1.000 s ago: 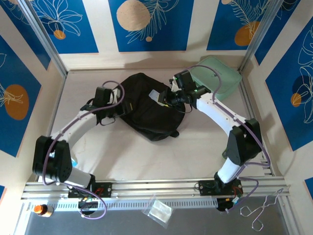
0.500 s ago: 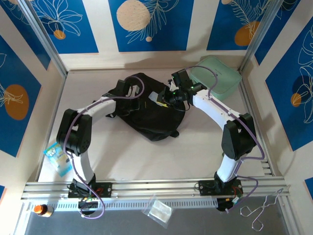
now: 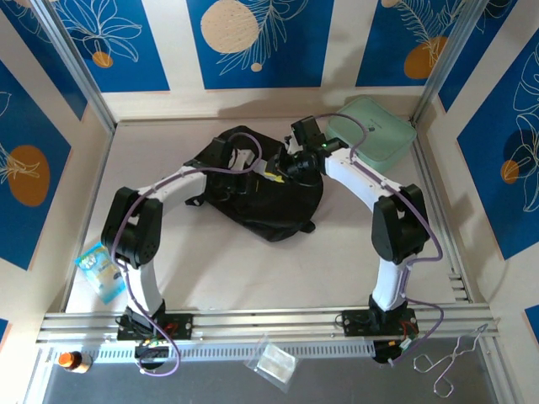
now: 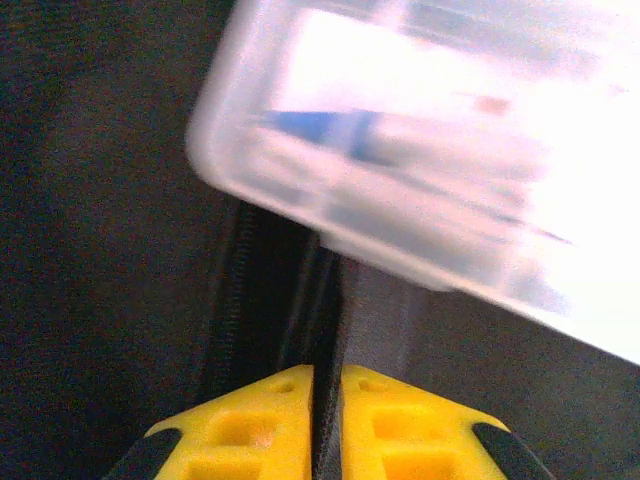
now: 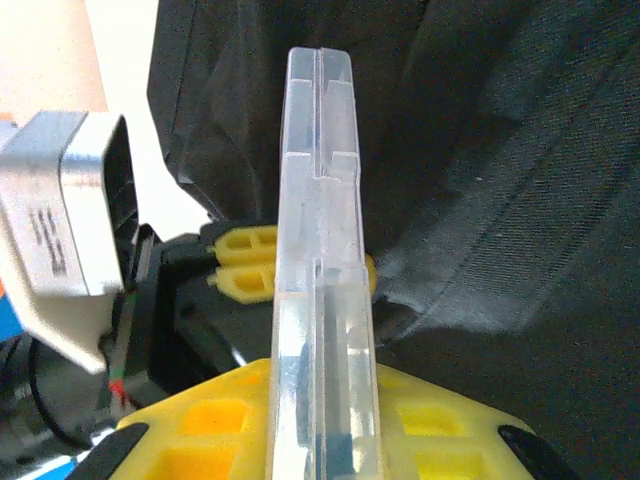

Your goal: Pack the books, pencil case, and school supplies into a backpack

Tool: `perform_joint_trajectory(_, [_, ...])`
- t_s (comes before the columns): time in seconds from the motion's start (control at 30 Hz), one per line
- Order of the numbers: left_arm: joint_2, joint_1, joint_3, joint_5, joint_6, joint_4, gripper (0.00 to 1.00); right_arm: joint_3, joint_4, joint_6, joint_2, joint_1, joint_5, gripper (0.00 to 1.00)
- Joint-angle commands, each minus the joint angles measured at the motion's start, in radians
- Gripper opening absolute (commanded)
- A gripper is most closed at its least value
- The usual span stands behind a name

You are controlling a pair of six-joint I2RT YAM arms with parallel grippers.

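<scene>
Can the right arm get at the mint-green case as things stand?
Probably not yet: the mint-green case lies close by with nothing between, but the right tool is shut on the pencil case.

The backpack (image 3: 278, 215) is laid flat in the middle of the table; it is made of soft black fabric, rounded and creased, and is seen as the largest dark thing there; a line of its zip (image 4: 232, 300) is shown running along an opening in the fabric; the pencil case (image 5: 320, 250), a flat transparent plastic box with bluish and white contents blurred inside, is held on edge between the yellow fingers of the right gripper (image 5: 322, 420), just above the backpack's far, upper part.
</scene>
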Motion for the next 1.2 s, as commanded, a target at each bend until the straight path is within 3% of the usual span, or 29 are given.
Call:
perform_joint_trajectory(0.0, [-0.043,-0.014,0.002,0.054,0.054,0.001,0.14,0.039,-0.045,0.023,0.029,0.002,-0.040,0.13])
perform_joint_trajectory(0.3, [-0.072,-0.010,-0.045,0.116,0.055,0.069,0.28,-0.078,-0.153,0.032,-0.044,-0.014,0.054,0.12])
perform_joint_trajectory(0.57, [-0.065,0.019,-0.050,-0.073,-0.019,0.064,0.36,-0.299,-0.033,0.075,-0.119,-0.031,0.078,0.11])
perform_joint_trajectory(0.93, [0.018,-0.006,0.067,-0.279,0.018,-0.101,0.37,-0.353,0.124,0.069,-0.054,-0.047,0.025,0.11])
perform_joint_trajectory(1.17, [0.039,-0.004,0.058,-0.352,-0.020,-0.135,0.39,-0.318,0.064,0.101,0.005,-0.042,0.171,0.11])
